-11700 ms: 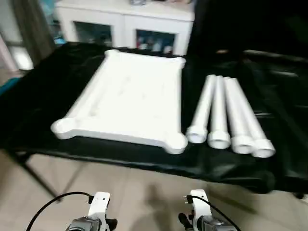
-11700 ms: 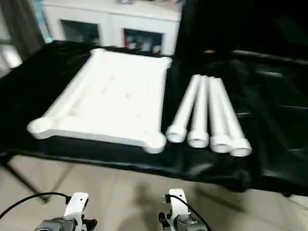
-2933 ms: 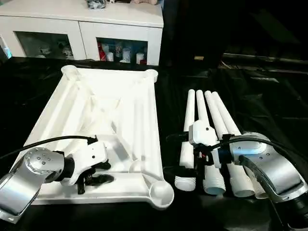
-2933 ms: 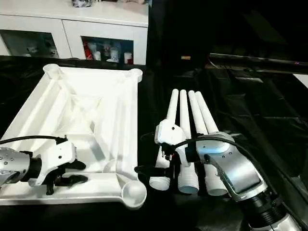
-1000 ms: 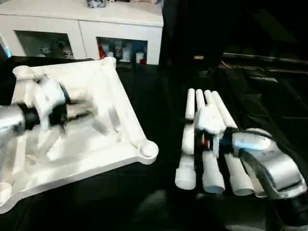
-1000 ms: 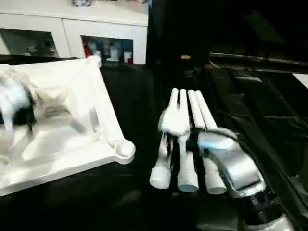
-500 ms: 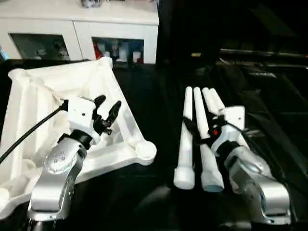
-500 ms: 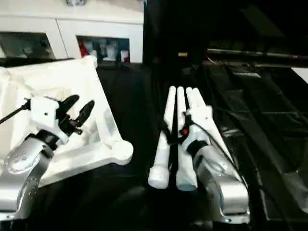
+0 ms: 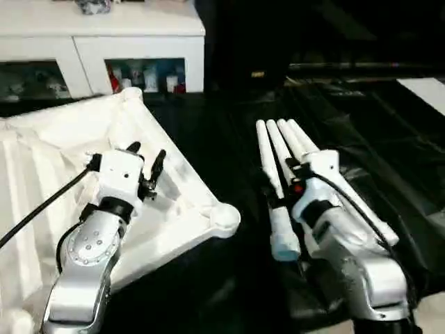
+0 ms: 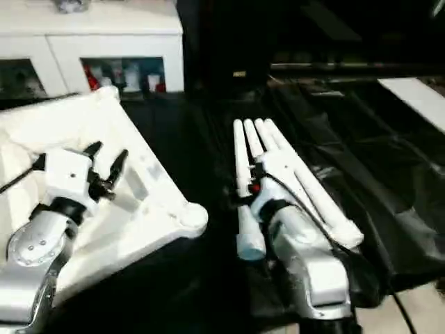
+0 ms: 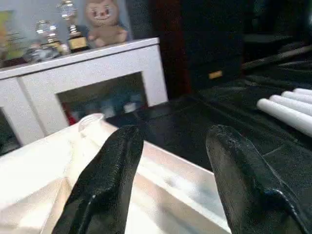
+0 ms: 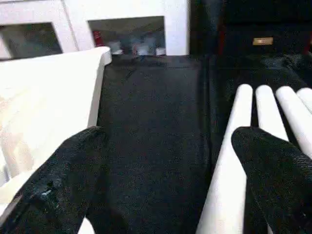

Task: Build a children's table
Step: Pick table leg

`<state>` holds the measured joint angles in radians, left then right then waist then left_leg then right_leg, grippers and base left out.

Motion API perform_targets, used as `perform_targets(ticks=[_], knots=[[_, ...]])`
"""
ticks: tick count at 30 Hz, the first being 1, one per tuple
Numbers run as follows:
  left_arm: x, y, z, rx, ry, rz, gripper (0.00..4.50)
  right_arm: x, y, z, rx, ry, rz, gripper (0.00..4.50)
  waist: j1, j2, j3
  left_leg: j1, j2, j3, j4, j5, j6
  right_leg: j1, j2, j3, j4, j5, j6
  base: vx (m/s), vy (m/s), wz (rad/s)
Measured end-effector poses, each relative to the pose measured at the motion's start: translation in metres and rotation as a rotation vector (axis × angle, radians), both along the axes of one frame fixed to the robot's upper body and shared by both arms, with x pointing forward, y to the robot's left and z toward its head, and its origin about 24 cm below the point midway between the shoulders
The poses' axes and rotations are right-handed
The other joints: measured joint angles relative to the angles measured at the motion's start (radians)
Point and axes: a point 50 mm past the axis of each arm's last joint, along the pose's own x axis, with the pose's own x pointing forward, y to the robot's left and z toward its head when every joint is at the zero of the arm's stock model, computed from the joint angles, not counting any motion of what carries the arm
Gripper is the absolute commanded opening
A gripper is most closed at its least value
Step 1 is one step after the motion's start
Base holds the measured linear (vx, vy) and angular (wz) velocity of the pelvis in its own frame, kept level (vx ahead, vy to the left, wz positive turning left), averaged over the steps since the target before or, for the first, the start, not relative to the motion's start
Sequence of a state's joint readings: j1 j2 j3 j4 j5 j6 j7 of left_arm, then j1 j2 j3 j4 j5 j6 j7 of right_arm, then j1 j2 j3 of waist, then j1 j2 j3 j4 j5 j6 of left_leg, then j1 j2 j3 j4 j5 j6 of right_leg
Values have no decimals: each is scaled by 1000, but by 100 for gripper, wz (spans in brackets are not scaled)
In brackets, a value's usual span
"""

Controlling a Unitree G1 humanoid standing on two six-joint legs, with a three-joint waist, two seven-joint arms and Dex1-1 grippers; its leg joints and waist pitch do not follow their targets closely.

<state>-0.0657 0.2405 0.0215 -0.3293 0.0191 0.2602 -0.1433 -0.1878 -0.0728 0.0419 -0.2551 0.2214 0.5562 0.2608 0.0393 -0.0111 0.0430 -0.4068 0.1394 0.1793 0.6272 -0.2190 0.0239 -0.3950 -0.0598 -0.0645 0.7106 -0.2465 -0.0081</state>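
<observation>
The children's table top [image 9: 42,160] lies ribbed side up on the left, turned askew, with one round corner socket [image 9: 224,217] pointing at the middle. My left gripper [image 9: 146,163] hovers open over the top's right rim; in the left wrist view its fingers [image 11: 105,180] stand apart with nothing between them. Several white tube legs [image 9: 281,142] lie side by side to the right. Over their near ends my right gripper [image 12: 165,161] is wide open, and its fingers [image 12: 273,165] straddle the leftmost leg [image 12: 234,161] and the cloth beside it.
A white cabinet with glass doors [image 9: 104,49] stands behind the black-draped table [image 9: 389,139]. A trophy [image 11: 73,29] and a plush toy [image 11: 105,22] sit on the cabinet. The table's near edge and the floor [image 9: 431,313] show at bottom right. A pale sheet [image 9: 424,90] lies far right.
The view has panned right. My left gripper swung from the top's left part to its right rim and its fingers spread. The right gripper stays wide open over the legs.
</observation>
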Motion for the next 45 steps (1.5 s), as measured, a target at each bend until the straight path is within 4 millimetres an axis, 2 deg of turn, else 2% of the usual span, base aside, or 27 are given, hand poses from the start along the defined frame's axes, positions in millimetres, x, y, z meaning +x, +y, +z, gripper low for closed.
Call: perform_targets(ticks=[3,5,6,8,9,11,12,14,15,16,18,19,21,23,24,25,27,30,32,34,35,36,38,39,40,42,45], knots=[[0,2,0,14,0,30,253,2,3,4,1,-26,14,450,4,-17,-8,-16,24,-15,-9,32,-24,15,-17,1,-58,-24,-61,-76,-218,1],[-1,2,-3,19,10,35,253,3,2,0,-2,-8,9,450,3,-22,-10,-17,34,-22,-17,38,-22,17,-2,-9,-58,-26,-60,-82,-258,3],[-1,1,-3,25,13,34,253,4,-1,-4,-14,8,2,450,12,-27,-6,-33,35,-20,66,-1,33,20,1,-18,-63,-17,-48,-60,-222,2],[-1,1,-3,36,16,43,253,5,-3,-8,-34,22,-3,450,17,-29,-4,-24,21,-25,146,-25,64,26,4,-50,-65,-11,-49,-60,-202,-4],[0,3,-2,43,14,59,253,5,-4,-7,-38,19,-6,450,15,-21,-6,-1,18,-29,127,-68,54,24,18,-77,-68,-7,-52,-80,-192,0],[1,7,-3,16,34,84,253,6,-3,-8,-52,18,5,450,18,-9,-3,2,42,-56,95,-79,-10,38,22,-151,-100,9,-54,-70,-161,21],[0,13,-4,9,48,106,253,7,4,-7,-58,14,30,450,6,-5,-2,-2,43,-93,77,-59,-40,40,24,-152,-75,-9,-52,-71,-158,24],[1,18,-2,3,50,121,253,8,16,-2,-60,-19,96,450,-4,-23,-7,-18,11,-123,74,-41,-44,31,5,-60,-25,-58,-6,-65,-156,41],[0,19,-2,11,50,125,253,8,20,0,-58,-31,116,450,8,-34,-8,-32,-10,-148,67,-27,-4,33,-2,-58,-15,-60,-6,-122,-154,54],[1,14,-3,11,53,109,253,8,19,-1,-57,-31,117,450,29,-37,-8,-39,-17,-145,83,-24,45,32,-18,-72,-21,-56,5,-151,-117,38],[-1,11,-4,7,53,96,253,9,17,-7,-64,-6,112,450,56,-40,-5,-52,-25,-124,162,-31,24,32,-81,-122,-32,-40,21,-132,-71,33],[-1,11,-4,9,49,98,253,9,18,-7,-62,-6,114,450,60,-40,-5,-47,-25,-116,171,-40,-1,32,-108,-144,-35,-35,25,-99,38,35],[-2,9,0,5,33,92,253,9,18,-7,-61,-7,114,450,64,-28,-6,-18,-3,-107,145,-49,-30,41,-138,-176,-48,-21,38,-84,71,44],[-1,8,2,15,23,92,253,9,17,-6,-58,-10,110,450,70,15,-6,13,37,-115,85,-61,-37,71,-137,-209,-80,-1,42,-50,204,63],[0,14,3,71,17,116,253,10,21,-7,-39,-9,116,450,73,11,4,38,35,-91,61,-64,-82,56,-111,-146,-68,-1,27,-58,229,41],[0,19,3,99,19,136,253,8,31,-6,-11,-8,143,450,72,10,3,39,26,-89,64,-62,-76,43,-83,-94,-41,-8,-11,-51,190,16],[3,25,9,110,-4,164,253,6,39,-2,9,-35,167,450,80,4,-1,33,11,-81,72,-64,-68,33,-26,-41,-34,-8,-18,-43,173,18],[4,25,9,105,-2,162,253,7,35,-2,13,-42,120,450,77,12,1,30,15,-55,54,-42,-65,7,16,-31,6,-9,-16,-61,63,23],[4,25,8,105,3,162,253,8,29,-4,20,-34,69,450,77,17,0,28,33,-36,29,-19,-59,-7,19,-30,24,-9,-17,-80,-62,26],[4,25,7,95,9,157,253,8,21,-4,22,-29,20,450,105,15,-4,29,90,61,16,5,-71,-26,-1,-15,2,8,-47,-64,-159,-4],[4,26,6,91,12,159,253,9,19,-3,22,-32,9,450,112,0,-11,28,102,103,28,4,-74,-41,-2,5,-11,-4,-8,-57,-182,-22],[4,23,4,69,24,154,253,8,13,-6,13,-23,-11,450,124,6,-9,18,90,84,72,-40,-46,-51,14,39,2,-3,-17,-9,-154,-45],[5,13,0,50,46,117,253,7,2,-12,-12,-4,-45,450,136,10,-7,21,16,21,142,-101,-11,-56,33,80,0,7,-13,-14,-104,-60],[11,7,4,40,36,91,253,8,-10,-11,-36,-11,-87,450,128,29,-9,33,-45,-25,127,-103,-20,-55,68,112,-19,27,-11,-84,-79,-50],[14,4,9,37,11,81,253,10,-15,-9,-50,-21,-109,450,121,53,-11,40,-58,-46,90,-110,-38,-54,99,117,-38,45,-11,-110,-34,-36],[18,2,15,25,-16,78,253,11,-18,-9,-79,-22,-124,450,87,60,-11,35,-49,-67,72,-87,-34,-51,97,89,-88,80,-17,-93,-23,-29],[23,-4,6,3,11,65,253,18,-17,-3,-150,-50,-117,450,44,73,-4,39,-40,-58,57,-75,-37,-38,70,44,-117,97,-24,-77,-8,1]])
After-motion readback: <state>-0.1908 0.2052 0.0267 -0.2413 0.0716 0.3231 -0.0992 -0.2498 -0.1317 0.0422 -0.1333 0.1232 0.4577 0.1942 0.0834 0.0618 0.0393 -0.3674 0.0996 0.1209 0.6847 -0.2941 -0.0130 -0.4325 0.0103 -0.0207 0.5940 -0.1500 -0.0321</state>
